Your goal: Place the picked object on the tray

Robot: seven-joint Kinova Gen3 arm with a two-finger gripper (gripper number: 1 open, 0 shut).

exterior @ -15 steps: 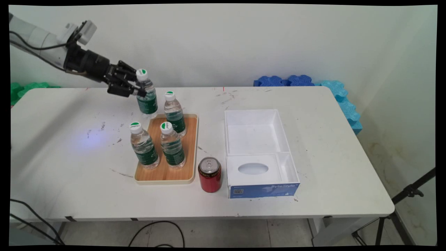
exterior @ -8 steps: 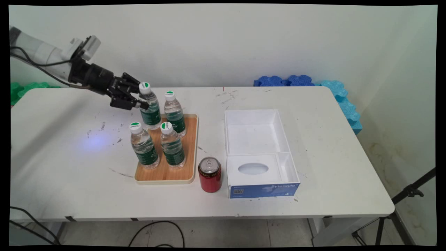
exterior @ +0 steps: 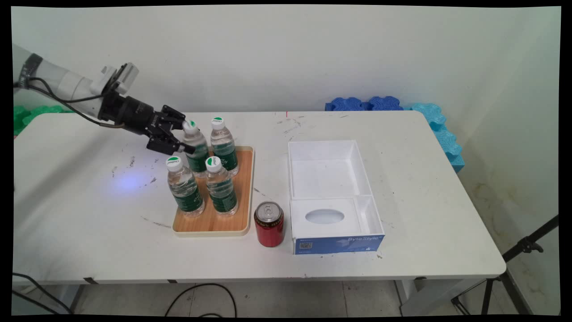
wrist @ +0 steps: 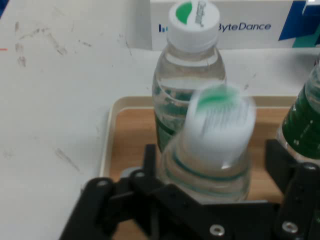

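Observation:
My gripper (exterior: 187, 139) is open around a water bottle (exterior: 196, 150) with a white and green cap, just below the neck. The bottle stands on the back left corner of the wooden tray (exterior: 243, 197). In the hand view the released bottle (wrist: 217, 135) sits between my fingers (wrist: 149, 159), on the tray (wrist: 131, 131). Three more bottles stand on the tray: back right (exterior: 224, 146), front left (exterior: 183, 187), front right (exterior: 220, 187). One of them (wrist: 189, 75) stands just right of the released bottle.
A red can (exterior: 269, 224) stands just right of the tray's front corner. Beside it lies an open white box (exterior: 330, 179) with a blue front and an oval hole. Blue foam pieces (exterior: 429, 118) lie at the table's far right, green ones (exterior: 31, 114) at far left.
The gripper has come down and to the right with the bottle, from above the table behind the tray to low over the tray's back left corner.

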